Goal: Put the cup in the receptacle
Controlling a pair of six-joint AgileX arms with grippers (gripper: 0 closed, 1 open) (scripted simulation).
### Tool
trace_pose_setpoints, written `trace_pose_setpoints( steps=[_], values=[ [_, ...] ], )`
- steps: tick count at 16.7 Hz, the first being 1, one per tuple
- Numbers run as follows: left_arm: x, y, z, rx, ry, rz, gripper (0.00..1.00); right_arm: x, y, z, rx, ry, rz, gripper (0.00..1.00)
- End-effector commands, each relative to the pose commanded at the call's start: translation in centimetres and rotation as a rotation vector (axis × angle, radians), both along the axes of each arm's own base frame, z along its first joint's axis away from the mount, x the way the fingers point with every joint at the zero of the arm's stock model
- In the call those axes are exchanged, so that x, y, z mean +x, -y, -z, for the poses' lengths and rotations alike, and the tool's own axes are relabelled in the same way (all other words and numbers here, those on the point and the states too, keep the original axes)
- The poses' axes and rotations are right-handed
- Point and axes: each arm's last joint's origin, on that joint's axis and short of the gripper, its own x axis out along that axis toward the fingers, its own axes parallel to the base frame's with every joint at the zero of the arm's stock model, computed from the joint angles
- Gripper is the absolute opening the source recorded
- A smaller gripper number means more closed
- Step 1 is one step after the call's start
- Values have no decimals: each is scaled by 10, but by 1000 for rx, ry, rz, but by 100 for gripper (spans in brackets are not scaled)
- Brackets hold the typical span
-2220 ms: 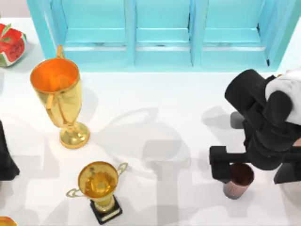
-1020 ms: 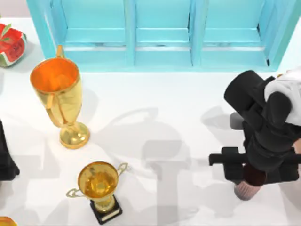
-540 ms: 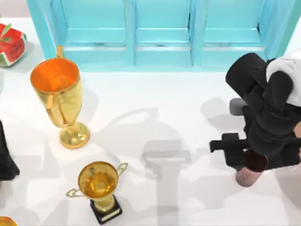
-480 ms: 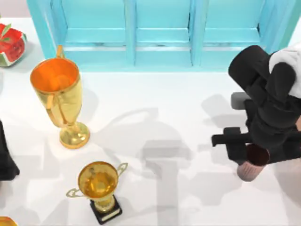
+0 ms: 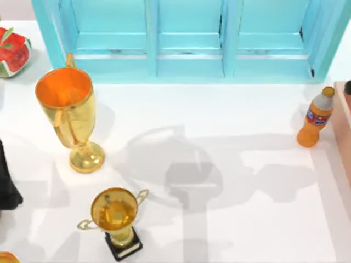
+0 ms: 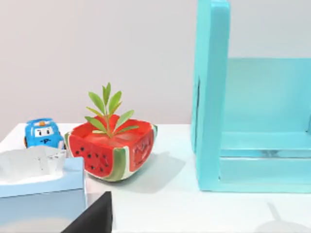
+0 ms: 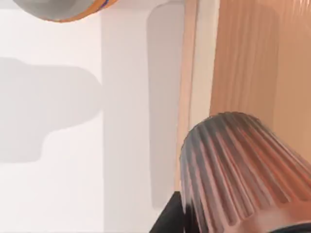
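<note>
Reddish-brown cup (image 7: 243,174) now over receptacle (image 7: 252,58) | right tool gone from table, grip cannot tell

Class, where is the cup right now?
In the right wrist view, the cup hangs above the receptacle's rim, near the soda bottle, at the table's right side.

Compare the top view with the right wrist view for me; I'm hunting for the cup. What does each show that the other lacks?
Top view: a tall gold trophy, a small gold trophy, a turquoise cabinet and a watermelon planter. Right wrist view: the ribbed reddish-brown cup, close up beside the receptacle's wall. Both: the white table, part of the orange soda bottle, and the peach-tan receptacle at the table's right edge.
</note>
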Motion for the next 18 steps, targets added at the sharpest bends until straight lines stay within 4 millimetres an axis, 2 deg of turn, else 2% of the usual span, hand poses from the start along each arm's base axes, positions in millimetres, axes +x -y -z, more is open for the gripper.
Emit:
trace_pose_setpoints(
  steps=[3, 6, 8, 13, 15, 18],
  values=[
    [0, 0, 0, 0, 0, 0, 100, -1, 67, -20, -9, -17, 18, 0],
    [0, 0, 0, 0, 0, 0, 100, -10, 104, -33, -9, -28, 31, 0],
    [0, 0, 0, 0, 0, 0, 100, -13, 113, -36, -8, -30, 34, 0],
    [0, 0, 0, 0, 0, 0, 100, -13, 112, -35, -9, -29, 33, 0],
    [0, 0, 0, 0, 0, 0, 100, -12, 112, -26, -10, -27, 33, 0],
    [0, 0, 0, 0, 0, 0, 100, -12, 114, 1, -11, -24, 35, 0]
  ],
)
